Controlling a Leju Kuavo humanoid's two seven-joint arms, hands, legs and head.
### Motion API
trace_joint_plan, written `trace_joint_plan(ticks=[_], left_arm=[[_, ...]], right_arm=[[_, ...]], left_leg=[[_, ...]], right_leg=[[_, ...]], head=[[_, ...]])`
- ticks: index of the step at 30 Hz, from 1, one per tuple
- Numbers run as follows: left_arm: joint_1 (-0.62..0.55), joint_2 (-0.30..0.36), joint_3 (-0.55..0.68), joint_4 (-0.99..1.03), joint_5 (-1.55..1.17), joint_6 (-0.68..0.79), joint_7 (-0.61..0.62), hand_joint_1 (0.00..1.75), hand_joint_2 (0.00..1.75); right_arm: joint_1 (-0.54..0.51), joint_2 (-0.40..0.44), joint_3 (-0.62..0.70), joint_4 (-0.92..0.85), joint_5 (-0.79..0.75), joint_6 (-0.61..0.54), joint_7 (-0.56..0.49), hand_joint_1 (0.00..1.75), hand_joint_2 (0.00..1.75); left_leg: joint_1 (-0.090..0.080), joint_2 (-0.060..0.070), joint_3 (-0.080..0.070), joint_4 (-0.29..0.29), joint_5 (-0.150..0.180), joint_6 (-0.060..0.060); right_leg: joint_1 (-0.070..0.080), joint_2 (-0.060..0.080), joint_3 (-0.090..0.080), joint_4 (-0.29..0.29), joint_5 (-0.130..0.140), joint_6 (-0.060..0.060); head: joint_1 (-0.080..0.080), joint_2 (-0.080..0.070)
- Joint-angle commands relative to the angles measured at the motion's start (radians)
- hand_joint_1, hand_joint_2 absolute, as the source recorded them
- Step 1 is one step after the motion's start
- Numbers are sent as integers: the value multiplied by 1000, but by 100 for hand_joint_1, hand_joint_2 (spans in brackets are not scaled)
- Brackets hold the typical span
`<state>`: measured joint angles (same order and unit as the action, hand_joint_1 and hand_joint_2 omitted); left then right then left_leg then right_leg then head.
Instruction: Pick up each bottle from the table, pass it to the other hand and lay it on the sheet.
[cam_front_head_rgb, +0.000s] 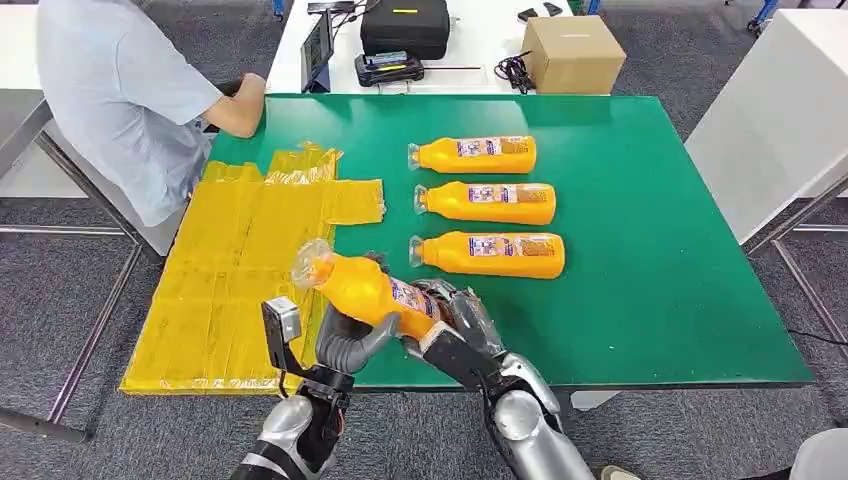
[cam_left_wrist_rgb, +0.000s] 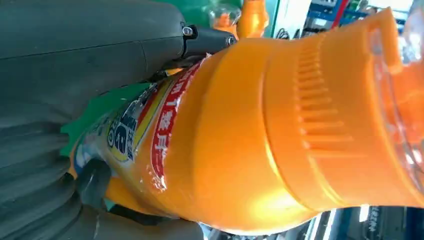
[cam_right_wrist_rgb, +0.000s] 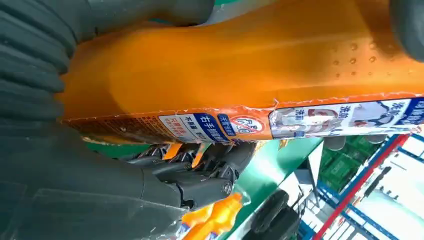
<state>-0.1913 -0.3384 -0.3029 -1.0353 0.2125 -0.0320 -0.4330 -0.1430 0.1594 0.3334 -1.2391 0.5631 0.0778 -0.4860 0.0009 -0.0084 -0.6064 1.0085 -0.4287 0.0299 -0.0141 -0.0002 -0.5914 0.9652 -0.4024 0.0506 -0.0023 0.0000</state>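
Held bottle: an orange bottle (cam_front_head_rgb: 365, 290) was lifted just above the near edge of the green table (cam_front_head_rgb: 650, 300), tilted, its clear cap end pointing up and toward the yellow sheet (cam_front_head_rgb: 235, 270).
Left hand: the left hand (cam_front_head_rgb: 350, 340) gripped the bottle's middle from below, thumb and fingers wrapped around it; the left wrist view showed the orange body and label pressed against the grey palm.
Right hand: the right hand (cam_front_head_rgb: 455, 315) grasped the bottle's labelled base end, its dark fingers curled under the label in the right wrist view.
Sheet: the yellow sheet lay flat over the table's left side, reaching the near-left corner.
Waiting bottles: three more orange bottles lay on their sides in a column at mid-table, caps toward the sheet, near (cam_front_head_rgb: 490, 254), middle (cam_front_head_rgb: 487, 201) and far (cam_front_head_rgb: 474, 154), set slightly apart.
Person: someone in a light blue shirt (cam_front_head_rgb: 120, 90) sat at the far-left corner, forearm resting on the table edge.
Beyond: a white table held a black case (cam_front_head_rgb: 405, 27) and a cardboard box (cam_front_head_rgb: 574, 53).
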Motion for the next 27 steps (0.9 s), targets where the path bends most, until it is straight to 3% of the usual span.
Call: trace_joint_plan(ticks=[1, 13, 17, 21, 27], left_arm=[[-1, -11, 14, -18, 1, -46, -29, 175, 175], [27, -11, 33, -99, -94, -13, -19, 175, 175], [34, -11, 54, -132, -189, 62, -7, 175, 175], [20, -10, 98, -181, -543, 288, 65, 175, 175], [-1, -8, 188, -247, -733, 337, 106, 175, 175]], right_arm=[[-81, 18, 34, 147, -65, 44, -2, 2, 175], [-88, 17, 37, 223, -94, 47, 3, 0, 175], [-63, 15, 14, 204, -95, 36, 3, 0, 175], [-2, 14, -36, 127, -56, -10, 3, 0, 175], [24, 26, -63, 47, 6, -33, 6, 0, 175]], left_leg=[[1, 4, 6, 1, -3, -2], [1, 2, 4, 0, -2, -2], [1, 1, 6, -1, -2, -2], [1, 0, 2, -1, 0, -1], [1, 1, 2, 1, -2, -2]], right_leg=[[1, 3, 5, 1, -2, -3], [1, 2, 4, 0, -1, -2], [1, 1, 5, 0, -2, -2], [1, -1, 2, -1, -1, -1], [1, 0, 2, 1, -2, -2]], head=[[0, 0], [0, 0], [0, 0], [0, 0], [0, 0]])
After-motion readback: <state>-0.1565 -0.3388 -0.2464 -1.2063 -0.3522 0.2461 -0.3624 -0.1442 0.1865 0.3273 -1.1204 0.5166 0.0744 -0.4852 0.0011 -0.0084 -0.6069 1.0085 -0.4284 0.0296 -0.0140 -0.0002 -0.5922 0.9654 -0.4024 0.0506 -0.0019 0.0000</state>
